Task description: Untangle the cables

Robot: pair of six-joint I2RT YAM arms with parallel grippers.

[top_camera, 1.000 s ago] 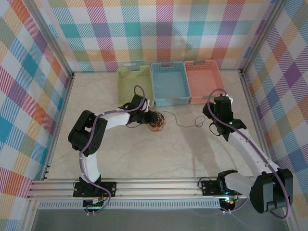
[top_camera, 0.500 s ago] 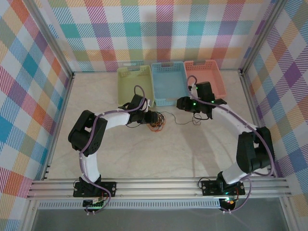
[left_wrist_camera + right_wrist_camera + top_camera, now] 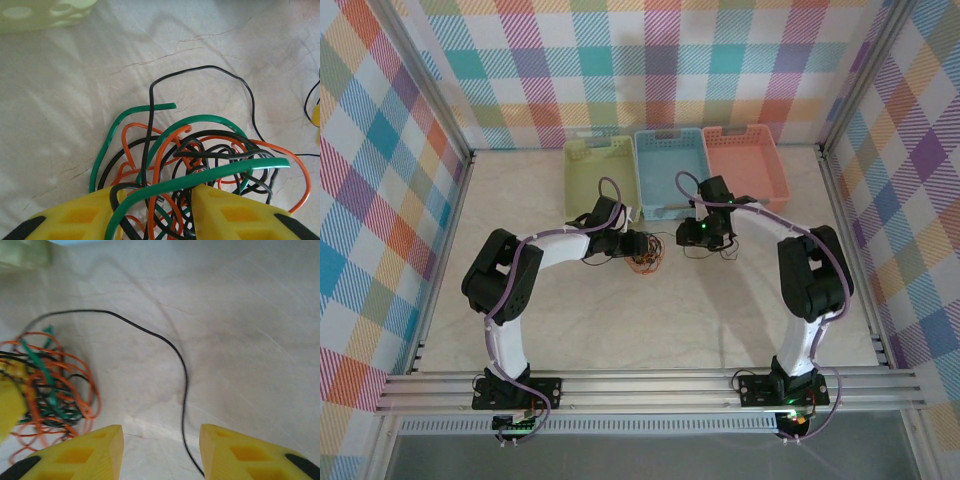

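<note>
Orange, black and green cables (image 3: pixel 200 155) lie in one loose knot on the pale, marble-patterned tabletop (image 3: pixel 570 320), a little left of its middle and just in front of the baskets (image 3: pixel 645 260). In the left wrist view the strands loop over and under each other, a green one arches across the top of the heap, and a black one rises out of it in a wide bend. The left pincer (image 3: pixel 160 215) sits right on the knot, with several strands running down into the gap between its yellow fingers (image 3: pixel 75 217). The fingers stand somewhat apart, but the wires crowd the gap so much that I cannot tell whether they are squeezed or only lie loose there. From above, this pincer (image 3: pixel 632 247) meets the knot from the left. A single black strand (image 3: pixel 177 355) trails away from the knot (image 3: pixel 50 385) in a long curve and passes between the tips of the right pincer (image 3: pixel 161 455), closer to one tip and touched by neither; those tips are spread. The right pincer (image 3: pixel 690 239) hangs just right of the knot. Behind them stand a green basket (image 3: pixel 597 175), a blue basket (image 3: pixel 672 170) and a pink basket (image 3: pixel 745 165) side by side against the checked back wall (image 3: pixel 650 60).
</note>
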